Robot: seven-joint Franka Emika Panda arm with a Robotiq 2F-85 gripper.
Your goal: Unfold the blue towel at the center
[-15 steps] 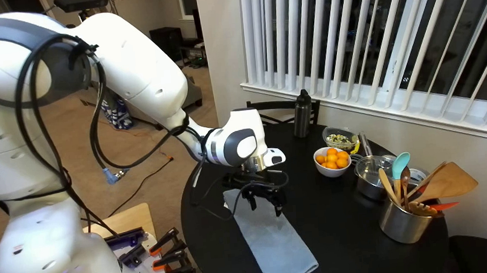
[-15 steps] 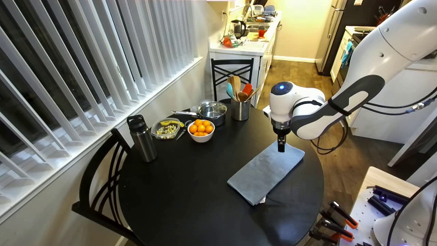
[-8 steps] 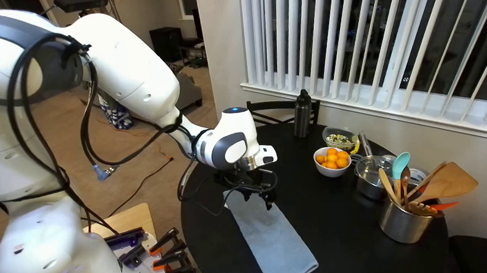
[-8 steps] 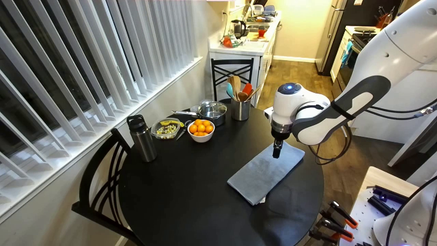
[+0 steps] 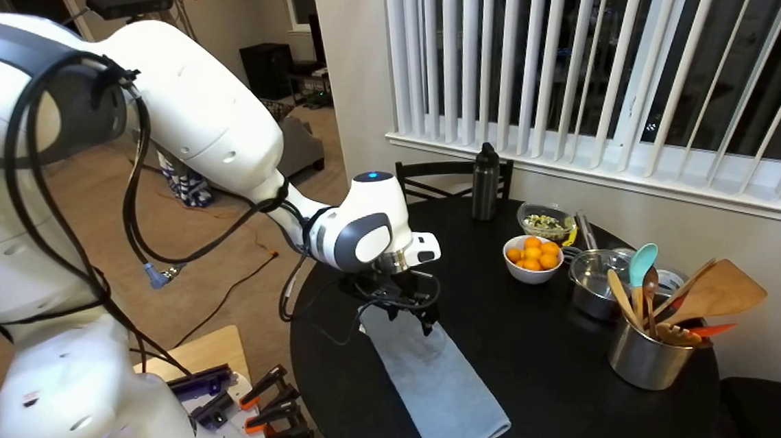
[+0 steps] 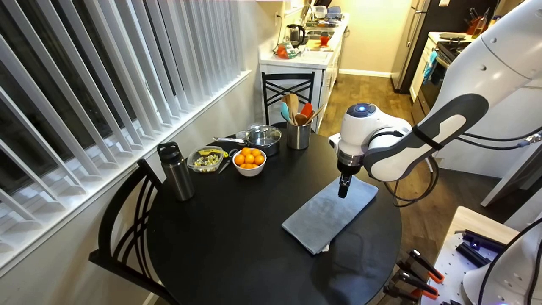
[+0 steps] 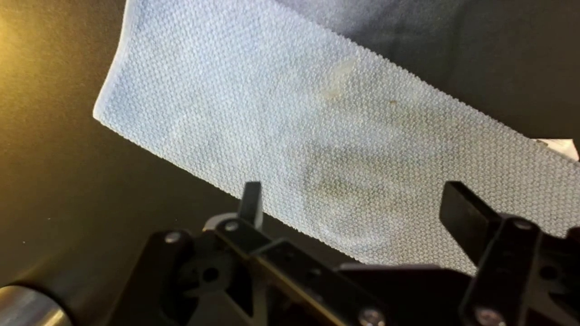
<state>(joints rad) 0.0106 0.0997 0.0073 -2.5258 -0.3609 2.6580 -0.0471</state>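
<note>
In an exterior view, a black chair (image 6: 106, 228) is placed at the left edge of the round black worktop (image 6: 228, 241). Just inside that edge, a steel bottle (image 6: 180, 180) is stood upright. Toward the far left edge, a clear tub (image 6: 191, 160) is partly filled with small pieces of food (image 6: 207, 162), and just beside it a white bowl (image 6: 250, 172) is heaped with oranges (image 6: 249, 159). Near the far edge are set a pan (image 6: 272, 149), its handle pointed left, and a metal canister (image 6: 298, 137) packed with utensils (image 6: 292, 103). Between the middle of the worktop and its right edge, the blue towel (image 6: 324, 218) is laid flat, folded into a long, slanting strip; a small white scrap (image 6: 326, 248) is seen beside its nearest corner. Over the towel's far part the gripper (image 6: 343, 192) is held, pointed down; in the wrist view its fingers (image 7: 469, 219) are seen spread wide apart. The towel is not touched by them. From beyond the right edge, the gripper is borne by the white arm (image 6: 453, 114).
</note>
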